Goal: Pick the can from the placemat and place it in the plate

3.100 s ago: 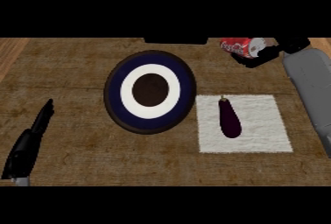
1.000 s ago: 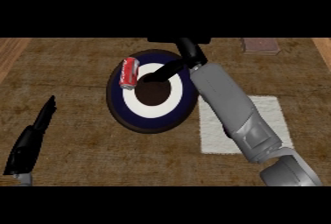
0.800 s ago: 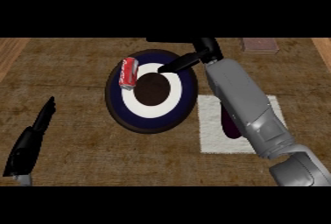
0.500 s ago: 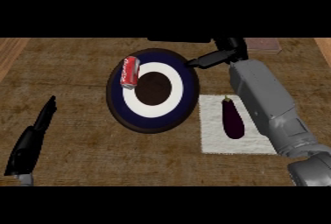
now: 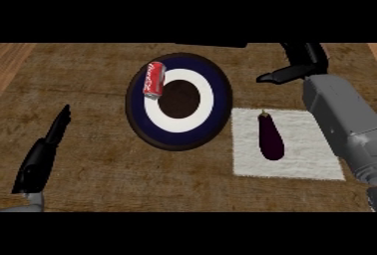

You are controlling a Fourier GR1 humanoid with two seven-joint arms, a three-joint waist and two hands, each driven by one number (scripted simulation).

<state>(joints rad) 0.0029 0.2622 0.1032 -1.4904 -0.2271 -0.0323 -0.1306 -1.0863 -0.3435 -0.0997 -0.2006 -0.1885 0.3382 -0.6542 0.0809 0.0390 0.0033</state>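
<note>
I see the red can [image 5: 154, 79] lying on its side in the plate [image 5: 218, 107], up on the dark blue rim at the upper left; a smooth cylinder on a glossy slope, I'd say a nudge could roll it. My right hand [image 5: 298, 63] hangs beyond the white cloth placemat [image 5: 309, 162], fingers relaxed, holding nothing. Left hand [image 5: 43, 154] rests open on the wooden tabletop [image 5: 95, 164]
</note>
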